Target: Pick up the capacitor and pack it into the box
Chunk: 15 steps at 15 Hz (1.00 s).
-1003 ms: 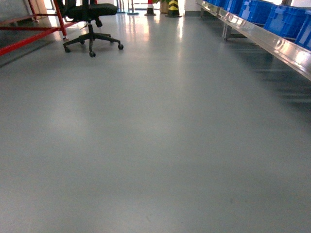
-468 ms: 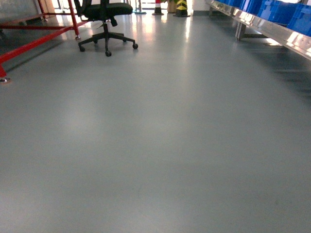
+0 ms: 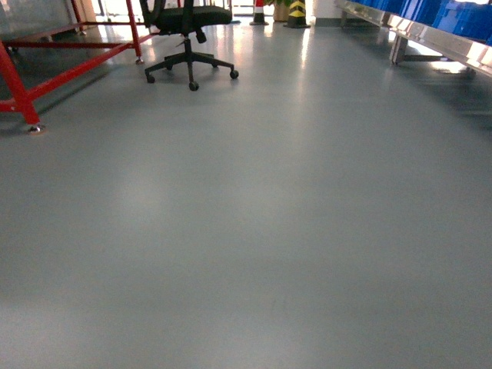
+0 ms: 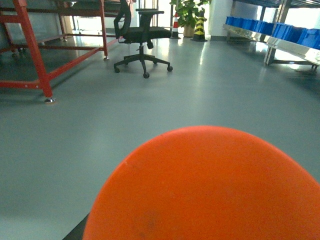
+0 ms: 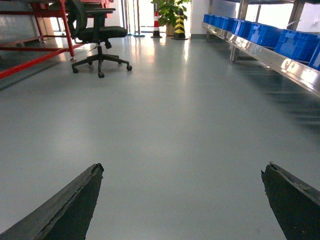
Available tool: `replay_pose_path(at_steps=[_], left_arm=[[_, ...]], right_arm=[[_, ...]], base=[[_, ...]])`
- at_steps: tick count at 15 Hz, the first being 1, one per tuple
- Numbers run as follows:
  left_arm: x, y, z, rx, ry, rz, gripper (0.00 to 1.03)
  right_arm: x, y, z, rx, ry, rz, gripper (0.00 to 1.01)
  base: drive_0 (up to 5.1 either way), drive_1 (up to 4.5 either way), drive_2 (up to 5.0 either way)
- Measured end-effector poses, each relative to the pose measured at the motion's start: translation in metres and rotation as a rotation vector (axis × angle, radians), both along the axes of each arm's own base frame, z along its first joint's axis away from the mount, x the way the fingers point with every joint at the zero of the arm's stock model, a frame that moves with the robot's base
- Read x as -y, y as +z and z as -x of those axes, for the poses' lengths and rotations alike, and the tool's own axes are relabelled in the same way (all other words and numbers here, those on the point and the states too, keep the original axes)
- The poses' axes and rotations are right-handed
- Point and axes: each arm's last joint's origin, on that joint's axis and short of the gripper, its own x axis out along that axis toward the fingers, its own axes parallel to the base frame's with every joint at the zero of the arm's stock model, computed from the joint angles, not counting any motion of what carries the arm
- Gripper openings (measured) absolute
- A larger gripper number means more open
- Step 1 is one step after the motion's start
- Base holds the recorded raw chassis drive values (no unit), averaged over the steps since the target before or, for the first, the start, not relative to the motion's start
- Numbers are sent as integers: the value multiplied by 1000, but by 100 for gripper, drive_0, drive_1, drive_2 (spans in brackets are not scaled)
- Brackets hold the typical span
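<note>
1. No box shows in any view; where it lies cannot be told; the head view gives only bare grey floor [image 3: 254, 231], a black office chair [image 3: 188, 34] at far left, a red frame [image 3: 19, 84] at the left edge and a metal rack [image 3: 430, 38] with blue bins [image 3: 453, 15] at far right.
2. The right gripper [image 5: 182, 200] has its two dark fingers [image 5: 65, 205] spread wide apart at the near edge of the right wrist view, with nothing but floor between them.
3. In the left wrist view a large rounded orange shape [image 4: 210, 190] fills the near half; what it is I cannot tell, but the left gripper most likely holds it.
4. Judging from this, at most the grasp of the capacitor is done; neither arm appears over a surface, and the robot seems to be out in an open aisle.
5. Left to do, as I judge: find the box and place the held thing in it.
</note>
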Motion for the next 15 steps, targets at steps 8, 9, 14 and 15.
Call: replay_pose_path(at_steps=[8,9,14,15], left_arm=[[0,0,0,-3,0,0,43],[0,0,0,-3,1,0,43],[0,0,0,-1,1,0,43],[0,0,0,-1,0,0,43]], right_arm=[[0,0,0,0,0,0,98],[0,0,0,1,0,0,98],[0,0,0,-2,0,0,98],[0,0,0,-2,0,0,98]], base=[[-495,250,250],[-487,259,259],[-506,240,240],[-504,242,242]])
